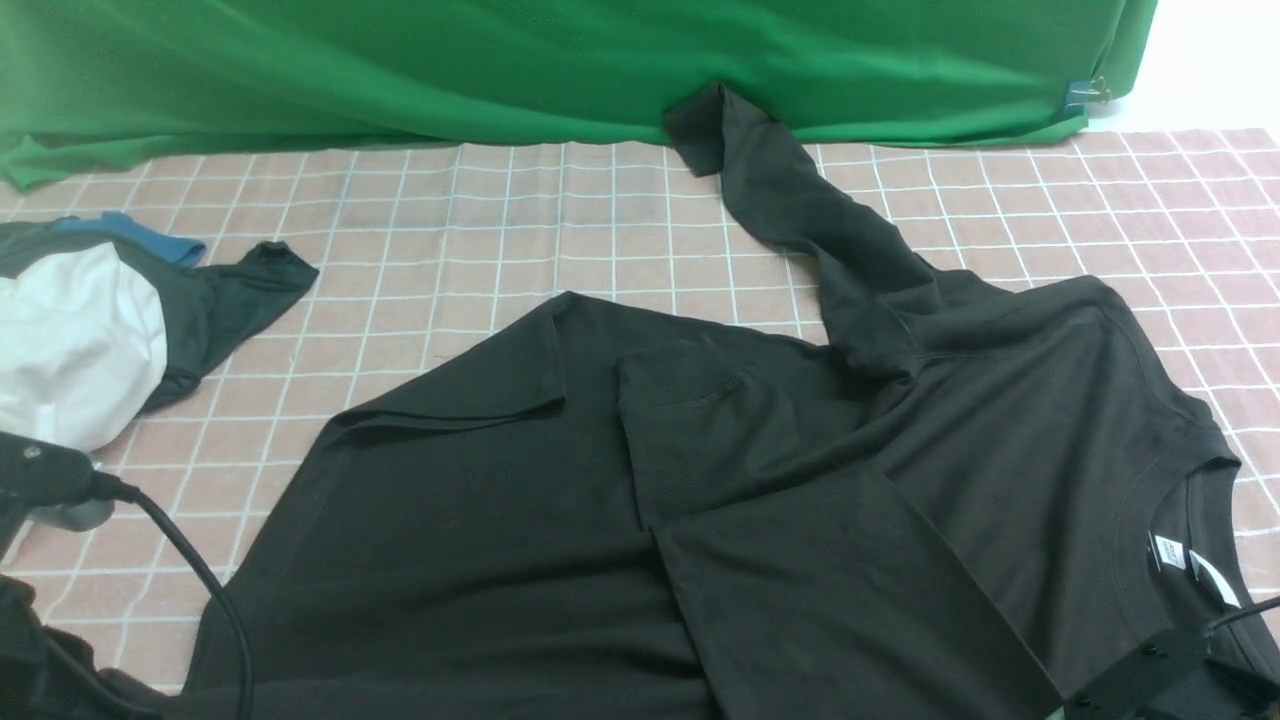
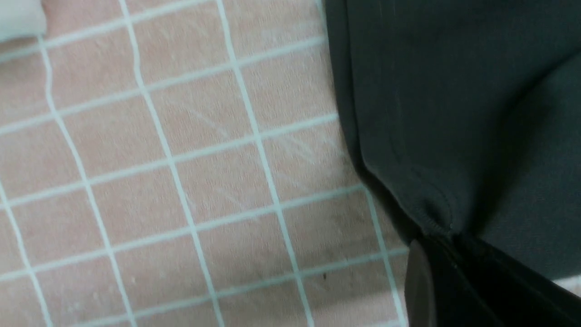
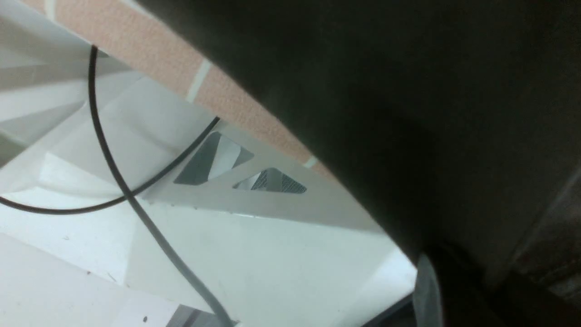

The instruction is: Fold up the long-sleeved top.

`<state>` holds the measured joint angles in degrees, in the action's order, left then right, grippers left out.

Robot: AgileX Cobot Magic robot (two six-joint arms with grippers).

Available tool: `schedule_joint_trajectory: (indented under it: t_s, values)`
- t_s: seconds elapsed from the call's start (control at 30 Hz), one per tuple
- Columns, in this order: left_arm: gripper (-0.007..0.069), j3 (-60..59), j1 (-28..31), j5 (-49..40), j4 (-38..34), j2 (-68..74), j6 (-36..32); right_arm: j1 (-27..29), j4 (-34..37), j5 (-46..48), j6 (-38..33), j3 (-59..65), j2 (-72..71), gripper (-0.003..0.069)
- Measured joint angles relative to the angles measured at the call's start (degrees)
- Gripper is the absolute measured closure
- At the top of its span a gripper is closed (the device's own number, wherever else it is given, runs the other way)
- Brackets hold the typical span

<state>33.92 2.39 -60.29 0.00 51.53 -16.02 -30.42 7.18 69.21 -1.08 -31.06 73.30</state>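
The long-sleeved top lies spread over the pink checked tablecloth, its neck with the white label at the right. One sleeve runs back to the green cloth, and the other is folded across the body. In the left wrist view my left gripper is shut on a hem corner of the long-sleeved top, well above the tablecloth. My right gripper is shut on the edge of the long-sleeved top that hangs past the table's near edge. The front view shows only dark parts of both arms, at its bottom corners.
A white garment and a smaller dark cloth with blue trim lie at the far left. A green backdrop cloth bounds the back. The left arm's cable loops over the tablecloth. Below the table edge hang cables.
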Motion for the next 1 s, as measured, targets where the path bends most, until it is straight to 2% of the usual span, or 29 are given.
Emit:
schedule_joint_trajectory:
  t_s: [0.13,0.23,0.3,0.43,0.53,0.63,0.7,0.73,0.77,0.8,0.87,1.0]
  values:
    - [0.0589,1.0,0.0,-2.4,0.4,-0.1,0.0,0.0,0.0,0.0,0.1,0.0,0.0,0.0584]
    - [0.0589,1.2,0.0,-2.8,0.6,-0.1,0.0,0.0,0.0,0.0,0.1,0.0,0.0,0.0475]
    - [0.0589,1.2,0.0,-2.8,0.8,-0.1,0.0,0.0,0.0,0.1,0.7,0.0,0.0,0.0342]
    - [0.0589,1.2,0.0,-2.9,0.8,-0.1,0.0,0.0,0.1,0.5,2.1,-0.8,-0.4,0.0186]
    - [0.0589,1.2,0.0,-2.6,0.8,-0.1,0.0,0.0,0.9,0.5,3.4,-2.9,-1.8,0.0179]
    - [0.0589,1.2,0.0,-2.1,0.8,-0.1,0.0,-1.0,4.2,0.3,3.4,-7.2,-5.3,0.0263]
    - [0.0589,1.2,0.0,-1.4,0.8,-0.1,0.0,-4.0,5.6,-1.1,1.5,-8.8,-7.6,0.0323]
    - [0.0589,1.2,0.0,-1.2,0.8,-0.1,0.0,-4.8,5.8,-1.5,1.1,-8.9,-7.8,0.0327]
    - [0.0589,1.2,0.0,-0.3,0.8,-0.1,0.0,-8.3,5.8,-3.6,-0.2,-8.8,-8.5,0.0344]
    - [0.0589,1.2,0.0,0.0,0.8,-0.1,0.0,-9.4,5.7,-4.3,-0.6,-8.6,-8.6,0.0347]
    - [0.0589,1.2,0.0,1.2,0.8,-0.1,0.0,-17.3,3.6,-10.6,-3.0,-6.1,-8.0,0.0341]
    - [0.0589,1.2,0.0,1.7,1.0,-0.1,0.0,-27.4,-3.2,-21.7,-4.1,-0.5,-4.5,0.0254]
